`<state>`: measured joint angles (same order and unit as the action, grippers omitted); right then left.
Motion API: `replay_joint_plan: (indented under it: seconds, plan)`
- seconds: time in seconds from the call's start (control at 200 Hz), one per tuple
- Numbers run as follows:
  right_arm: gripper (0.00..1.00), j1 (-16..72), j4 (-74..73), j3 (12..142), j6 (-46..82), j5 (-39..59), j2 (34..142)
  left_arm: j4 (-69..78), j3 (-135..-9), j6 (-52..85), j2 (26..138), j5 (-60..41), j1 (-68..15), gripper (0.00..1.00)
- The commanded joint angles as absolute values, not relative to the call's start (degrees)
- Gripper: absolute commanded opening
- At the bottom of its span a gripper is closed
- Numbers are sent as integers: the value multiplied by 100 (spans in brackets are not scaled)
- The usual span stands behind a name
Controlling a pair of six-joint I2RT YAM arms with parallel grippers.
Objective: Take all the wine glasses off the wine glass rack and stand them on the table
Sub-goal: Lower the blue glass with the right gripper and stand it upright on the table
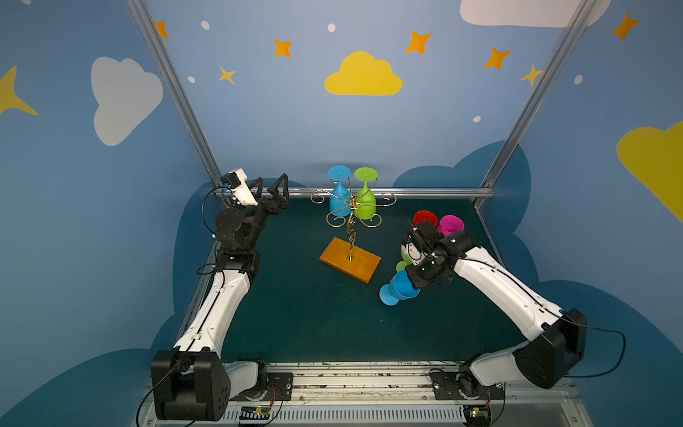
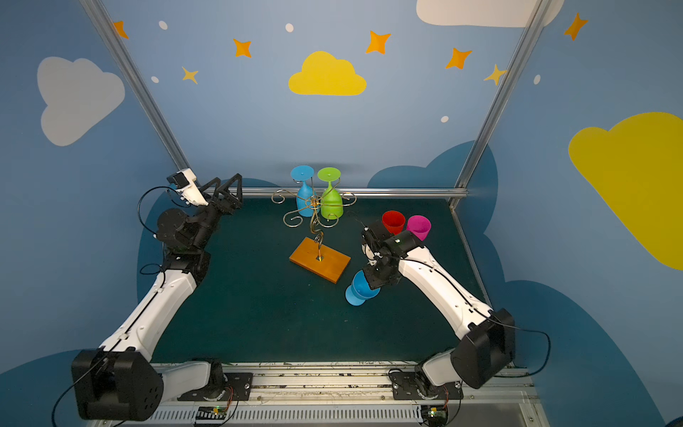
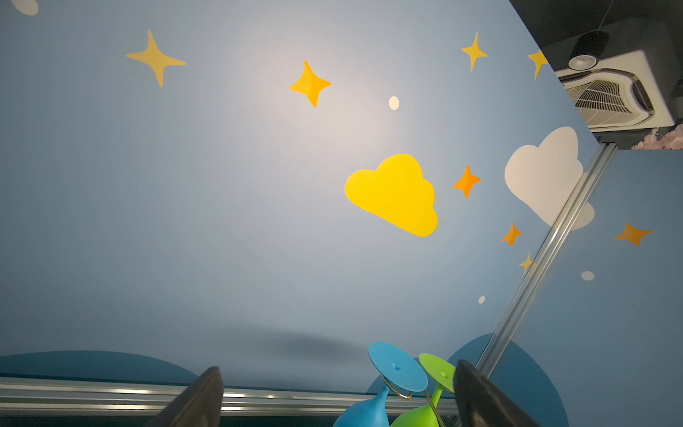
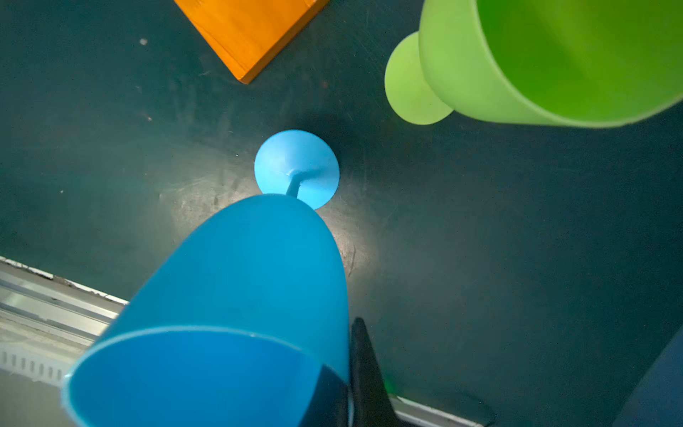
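Nearest the front rail, on the dark green counter, the right hand is pinching the rim of a blue wine glass, one finger outside the bowl, and the glass leans with its foot down at the counter. Just beyond sits an upright green wine glass, mostly hidden behind the wrist in a top view. Mid-counter stands the wine glass rack on its orange wooden base. Behind the right arm: a red cup and a magenta cup. Farthest back, a second blue glass and green glass hang upside down from the scrolls, while the left hand hovers spread wide, empty, near the back rail.
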<state>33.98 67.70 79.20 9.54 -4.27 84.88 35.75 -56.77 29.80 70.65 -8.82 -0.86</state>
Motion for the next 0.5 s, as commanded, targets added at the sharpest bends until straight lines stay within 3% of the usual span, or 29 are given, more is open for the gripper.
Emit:
replay_joint_plan:
  seconds: [0.0,0.315,0.496]
  plan:
    - [0,3436,7357,8389,1344,-682,8875,3524,-5632,2873,6934,-777,-39,95]
    - [0,3519,6905,8408,1377,-449,9036,3437,-5615,2816,6872,-688,13,95]
    - [20,3507,6839,8445,1379,-352,8990,3183,-5716,2850,6913,-669,72,95]
